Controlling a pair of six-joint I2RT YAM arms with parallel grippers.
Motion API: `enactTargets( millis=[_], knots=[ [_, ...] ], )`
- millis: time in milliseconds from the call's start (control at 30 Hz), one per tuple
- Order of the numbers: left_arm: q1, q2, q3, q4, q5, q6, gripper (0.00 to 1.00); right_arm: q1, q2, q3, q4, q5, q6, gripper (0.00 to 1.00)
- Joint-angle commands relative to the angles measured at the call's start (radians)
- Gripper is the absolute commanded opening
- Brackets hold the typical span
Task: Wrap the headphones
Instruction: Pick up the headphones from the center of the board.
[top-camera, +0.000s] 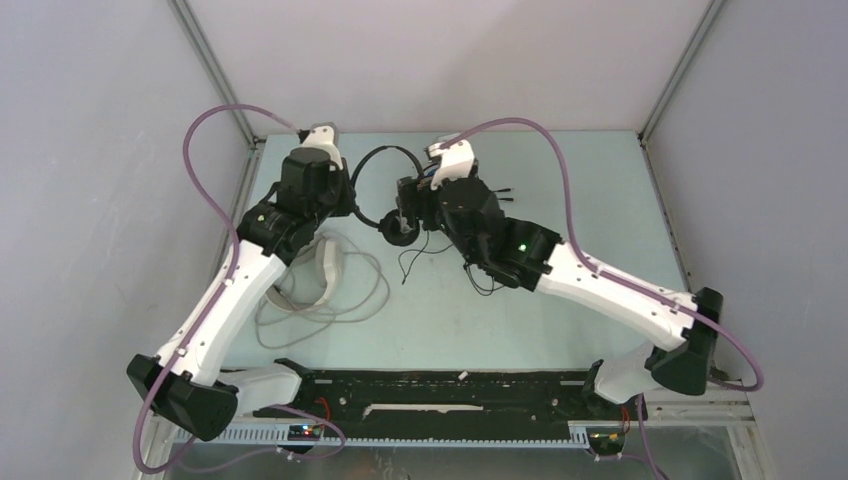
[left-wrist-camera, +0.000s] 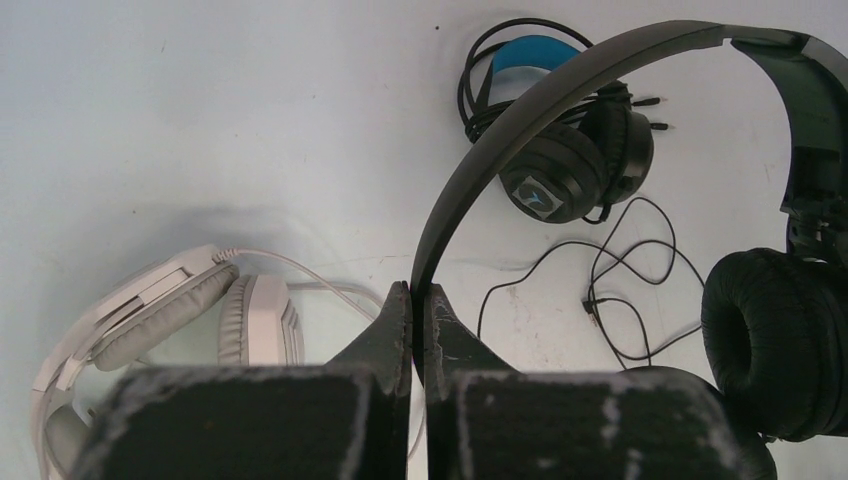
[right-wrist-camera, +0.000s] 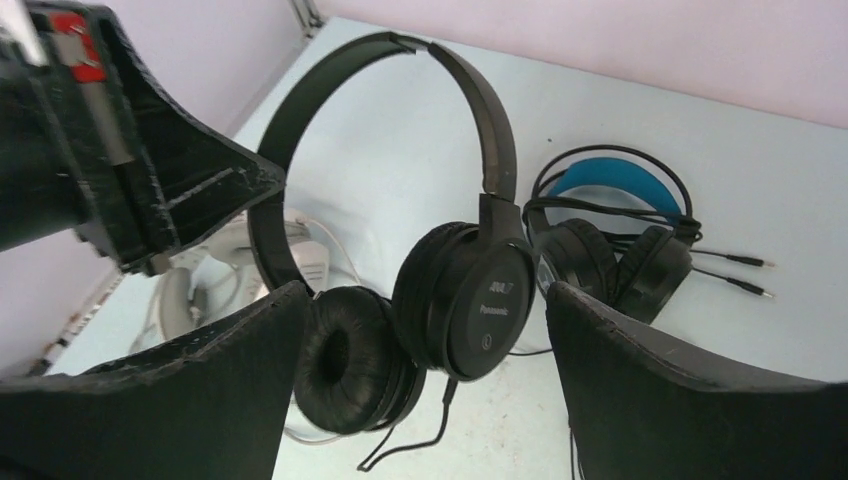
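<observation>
Camera layout: one fixed overhead view and two wrist views, all trained on one desk.

The top camera looks down from high behind the desk's near edge and takes in the whole surface from afar. The left wrist camera faces almost straight down past the left fingers, well above the desk. The right wrist camera looks forward and slightly down between the right fingers, very near. Both wrist views share the all-black headphones, the blue-banded pair and the white pair.
</observation>
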Motion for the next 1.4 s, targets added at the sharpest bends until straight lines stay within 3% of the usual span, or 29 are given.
enactTargets(
  millis=[0, 167, 233, 367, 433, 500, 567, 733, 933, 1200, 1367],
  knots=[
    [-0.02, -0.061, -0.019, 0.052, -0.021, -0.018, 0.0, 0.032, 0.091, 0.108, -0.111, 0.135, -0.02, 0.89],
    [-0.021, -0.088, -0.064, 0.084, 0.002, -0.041, 0.0, 0.049, 0.179, 0.154, -0.175, 0.22, -0.031, 0.82],
    [-0.021, -0.102, -0.086, 0.104, 0.007, -0.048, 0.0, 0.049, 0.188, 0.144, -0.166, 0.246, -0.041, 0.71],
    [-0.021, -0.113, -0.1, 0.122, 0.045, -0.066, 0.0, 0.043, 0.177, 0.102, -0.112, 0.244, -0.058, 0.36],
    [-0.021, -0.118, -0.106, 0.134, 0.088, -0.072, 0.02, 0.039, 0.154, 0.055, -0.056, 0.21, -0.084, 0.26],
    [-0.021, -0.119, -0.109, 0.138, 0.134, -0.071, 0.17, 0.03, 0.133, 0.016, -0.03, 0.157, -0.093, 0.2],
    [-0.021, -0.12, -0.104, 0.124, 0.161, -0.064, 0.31, 0.018, 0.115, -0.017, -0.02, 0.069, -0.102, 0.18],
    [-0.021, -0.127, -0.078, 0.064, 0.161, 0.0, 0.52, -0.001, 0.1, -0.056, -0.072, -0.056, -0.1, 0.15],
    [-0.021, -0.111, -0.034, -0.054, 0.087, 0.093, 0.58, 0.0, 0.069, -0.079, -0.135, -0.133, -0.058, 0.13],
    [-0.021, -0.14, -0.035, -0.14, 0.202, 0.164, 0.64, -0.016, 0.002, -0.125, -0.134, -0.2, -0.022, 0.13],
    [-0.021, -0.156, -0.078, -0.109, 0.237, 0.181, 0.68, -0.04, -0.022, -0.16, -0.101, -0.253, 0.005, 0.13]
  ],
)
